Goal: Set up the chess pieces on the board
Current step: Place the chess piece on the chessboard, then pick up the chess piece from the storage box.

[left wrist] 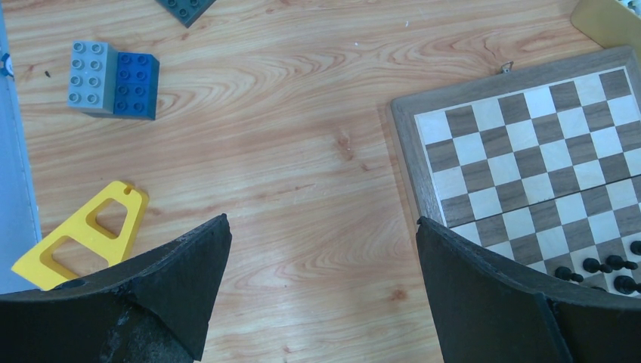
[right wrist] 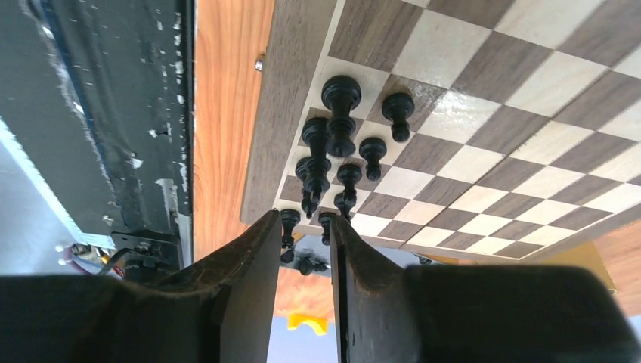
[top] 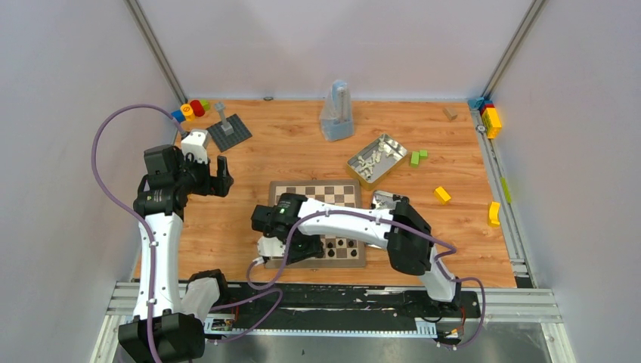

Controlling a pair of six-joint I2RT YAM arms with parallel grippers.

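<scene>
The board lies mid-table; it also shows in the left wrist view and the right wrist view. Several black chess pieces stand in its near-right corner, seen small from above and at the left wrist view's edge. My right gripper hovers low over that corner, jaws a narrow gap apart with nothing between them; two black pieces stand just past the fingertips. My left gripper is open and empty over bare wood left of the board. Cream pieces lie in a tin.
A second tin sits by the board's right edge, partly under my right arm. A dark grey studded plate, coloured blocks, a clear bag, green blocks and yellow blocks lie around. A yellow frame block and grey-blue bricks lie near my left gripper.
</scene>
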